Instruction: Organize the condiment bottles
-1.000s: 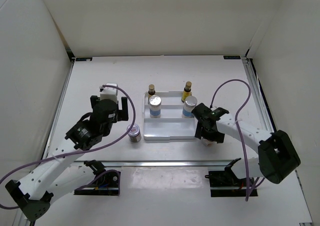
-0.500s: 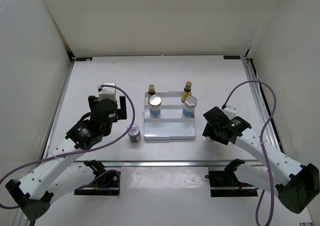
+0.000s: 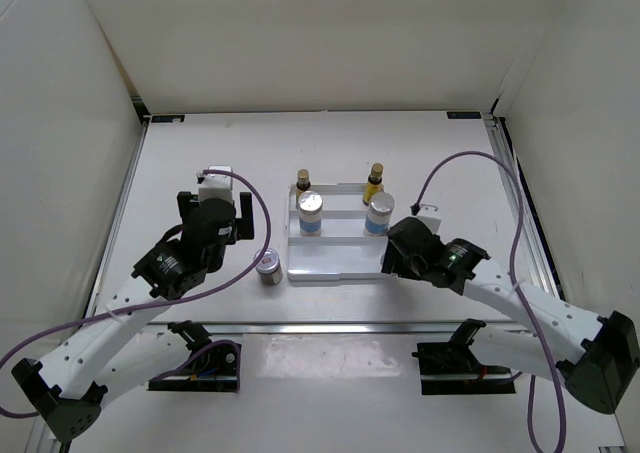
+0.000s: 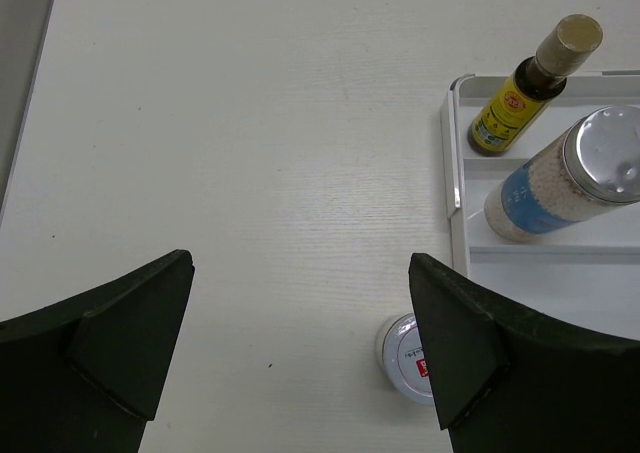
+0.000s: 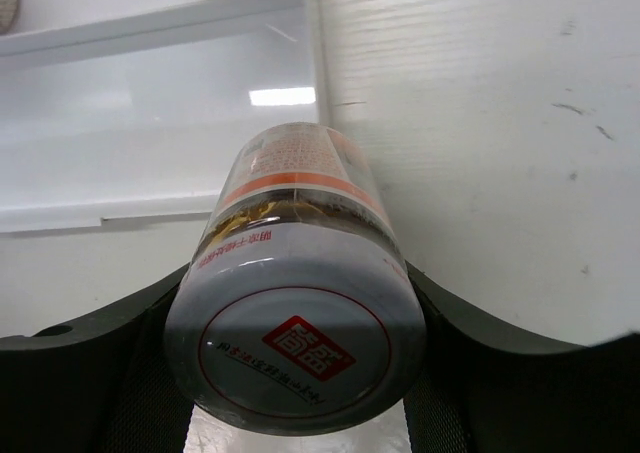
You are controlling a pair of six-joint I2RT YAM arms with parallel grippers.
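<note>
White tabletop (image 3: 200, 163); right gripper (image 5: 295, 313) clamped on short red-label jar (image 5: 295, 233) by its sides. Rigid, light, probably slick, so squeeze the body. Left gripper (image 4: 300, 263) wide, empty.

You will find a red emblem with white characters on the lid of the short silver-lidded bottle (image 5: 295, 343), with a line of fine print below it, too small to read. Its side label carries an orange band and illegible print. The second short bottle (image 4: 403, 356) shows part of a red mark on its lid. The amber bottle (image 4: 513, 103) has a yellow label with a red emblem, unreadable. Nothing can be read on the white bottle (image 4: 535, 188) or its blue label.
</note>
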